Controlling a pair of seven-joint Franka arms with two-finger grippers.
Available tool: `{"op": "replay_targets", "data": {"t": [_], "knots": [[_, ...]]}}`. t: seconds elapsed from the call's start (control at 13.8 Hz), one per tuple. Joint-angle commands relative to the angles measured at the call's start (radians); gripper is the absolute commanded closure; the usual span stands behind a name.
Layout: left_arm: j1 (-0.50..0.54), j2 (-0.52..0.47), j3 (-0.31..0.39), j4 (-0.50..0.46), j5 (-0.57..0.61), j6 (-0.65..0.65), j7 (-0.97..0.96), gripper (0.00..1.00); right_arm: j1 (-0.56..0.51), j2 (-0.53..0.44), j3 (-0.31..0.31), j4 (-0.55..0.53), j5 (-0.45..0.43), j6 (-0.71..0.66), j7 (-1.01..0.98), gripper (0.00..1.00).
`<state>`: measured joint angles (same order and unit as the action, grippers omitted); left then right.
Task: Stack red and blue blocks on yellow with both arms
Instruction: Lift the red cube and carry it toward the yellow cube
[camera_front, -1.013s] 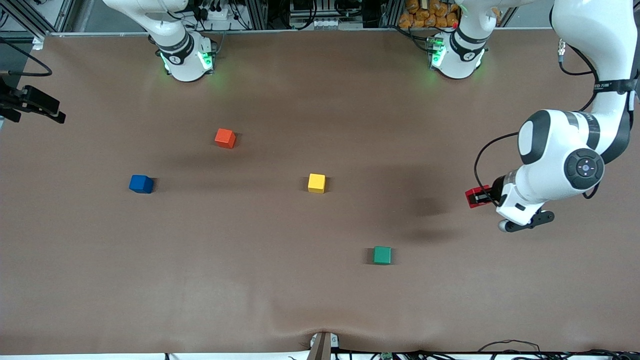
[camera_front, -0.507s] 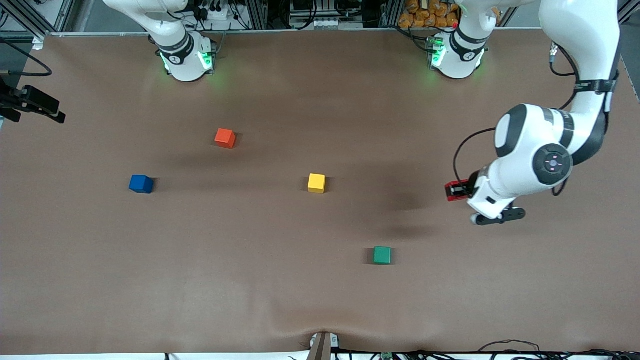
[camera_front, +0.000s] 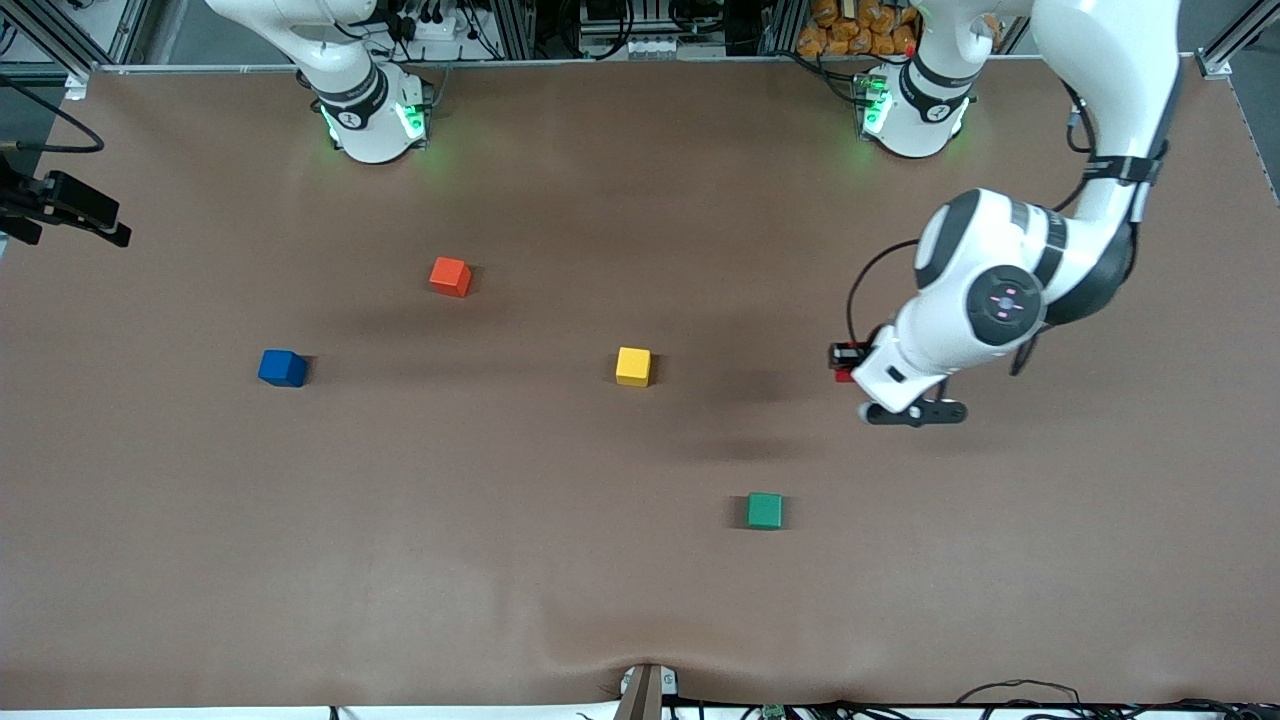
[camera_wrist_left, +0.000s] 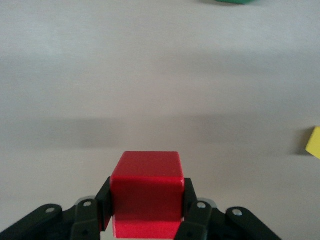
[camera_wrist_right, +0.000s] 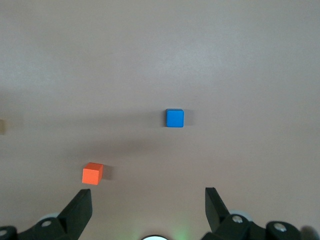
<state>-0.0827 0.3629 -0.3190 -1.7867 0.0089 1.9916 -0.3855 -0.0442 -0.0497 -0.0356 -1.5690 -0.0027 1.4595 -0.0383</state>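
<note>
One cube is in hand: the left gripper (camera_wrist_left: 147, 210) clamps the red block (camera_wrist_left: 146, 192) above the table, at three o'clock from the yellow cube (camera_front: 633, 366). Next judgement: centre and lower it there. The right gripper (camera_wrist_right: 147, 210) waits agape over the blue block (camera_wrist_right: 174, 118), at nine o'clock.

yellow cube (camera_front: 633, 366): stands alone mid-table, bare brown table (camera_front: 600, 600) on every side, open from above.
- toward the left arm's end: left gripper (camera_front: 845, 362) in the air, clamped on red cube (camera_wrist_left: 145, 194); bare table between.
- green cube (camera_front: 765, 510): nearer the front camera, well apart.
- orange-red cube (camera_front: 450, 276): farther from the camera, well apart.
- blue cube (camera_front: 283, 368): toward the right arm's end, well apart.
- right gripper (camera_wrist_right: 148, 210): spread wide, high over blue and orange-red cubes.
</note>
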Motion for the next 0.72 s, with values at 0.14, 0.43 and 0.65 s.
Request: {"op": "replay_targets", "data": {"t": [0.14, 0.43, 0.65], "knots": [[-0.087, 0.010, 0.000, 0.001, 0.017, 0.035, -0.015, 1.00, -0.010, -0.024, 0.003, -0.025, 0.015, 0.001, 0.011, 0.00], [-0.150, 0.062, 0.000, 0.050, 0.042, 0.033, -0.114, 1.00, -0.017, -0.024, 0.003, -0.025, 0.015, 0.001, 0.011, 0.00], [-0.207, 0.117, 0.001, 0.110, 0.043, 0.035, -0.159, 1.00, -0.017, -0.024, 0.003, -0.025, 0.015, 0.001, 0.011, 0.00]]}}
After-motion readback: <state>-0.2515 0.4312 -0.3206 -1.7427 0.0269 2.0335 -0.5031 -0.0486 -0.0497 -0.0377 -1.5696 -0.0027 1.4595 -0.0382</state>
